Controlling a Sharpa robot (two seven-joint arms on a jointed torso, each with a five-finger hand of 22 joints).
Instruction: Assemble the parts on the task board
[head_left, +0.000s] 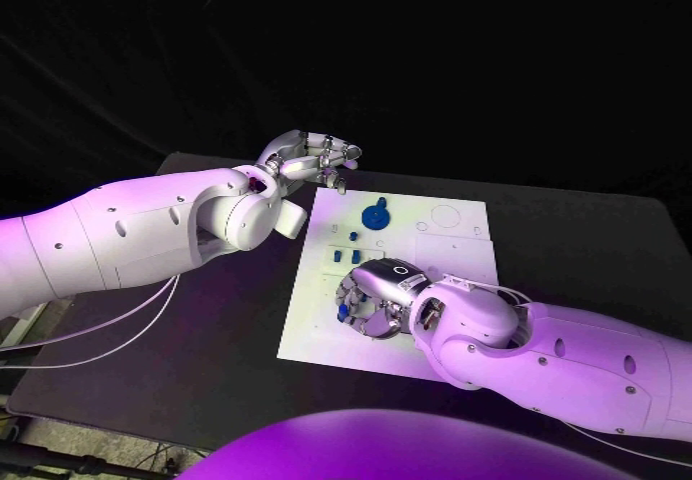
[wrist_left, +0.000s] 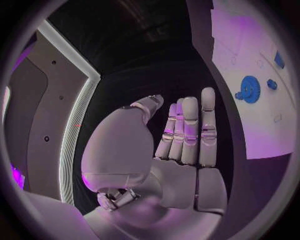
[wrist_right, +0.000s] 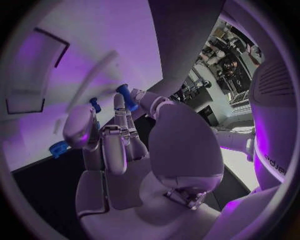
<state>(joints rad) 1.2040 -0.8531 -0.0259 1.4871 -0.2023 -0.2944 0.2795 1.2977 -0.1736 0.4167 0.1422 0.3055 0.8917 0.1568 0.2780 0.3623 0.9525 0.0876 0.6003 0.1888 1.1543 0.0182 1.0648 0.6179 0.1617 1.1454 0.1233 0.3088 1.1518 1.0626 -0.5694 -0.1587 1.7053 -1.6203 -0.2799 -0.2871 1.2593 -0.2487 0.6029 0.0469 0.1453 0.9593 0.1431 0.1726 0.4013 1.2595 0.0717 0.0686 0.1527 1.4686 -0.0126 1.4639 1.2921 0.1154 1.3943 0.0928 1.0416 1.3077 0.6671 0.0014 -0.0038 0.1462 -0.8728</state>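
The white task board lies mid-table. A blue gear stands in its far part, with small blue parts just nearer. My right hand hovers low over the board's near-left area, fingers curled down. In the right wrist view this hand pinches a blue peg between its fingertips, and another blue part sits just beyond the thumb. My left hand hangs above the board's far-left corner. Its fingers are straight and hold nothing, with the gear off to one side.
Empty outlined recesses mark the board's far-right part. Black table surrounds the board on all sides. A further blue part lies at the board's edge near my right hand. Cables hang under my left arm.
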